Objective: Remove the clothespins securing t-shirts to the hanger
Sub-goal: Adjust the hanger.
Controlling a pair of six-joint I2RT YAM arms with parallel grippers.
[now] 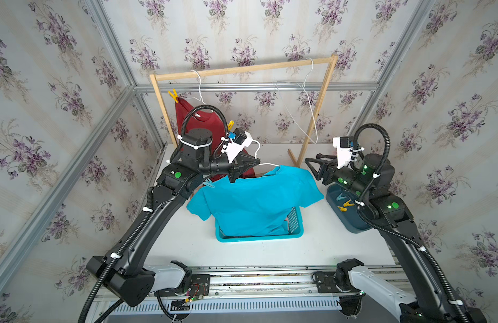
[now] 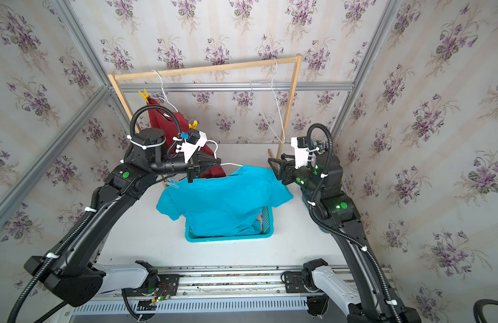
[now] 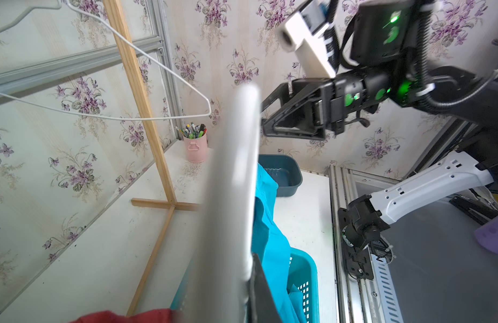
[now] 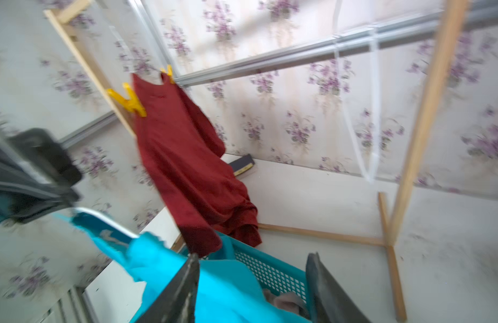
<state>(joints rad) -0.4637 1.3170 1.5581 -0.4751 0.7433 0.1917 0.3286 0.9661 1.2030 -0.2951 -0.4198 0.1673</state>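
My left gripper (image 1: 257, 162) is shut on a white hanger (image 1: 270, 165) carrying the turquoise t-shirt (image 1: 256, 201), which droops into the teal basket (image 1: 259, 238). A light blue clothespin (image 1: 208, 183) is clipped at the shirt's left shoulder. My right gripper (image 1: 312, 158) is open beside the shirt's right shoulder, with nothing between its fingers (image 4: 191, 279). The dark red t-shirt (image 1: 197, 117) hangs on the wooden rack (image 1: 242, 68), pinned by two yellow clothespins (image 1: 173, 96) (image 1: 230, 125). A pinkish cloth (image 4: 287, 303) lies in the basket.
A dark blue tray (image 1: 351, 221) at the right, under my right arm, holds loose clothespins (image 1: 344, 205). An empty white hanger (image 1: 306, 112) hangs at the rack's right end. A pink cup of pens (image 3: 196, 148) stands in the back right corner.
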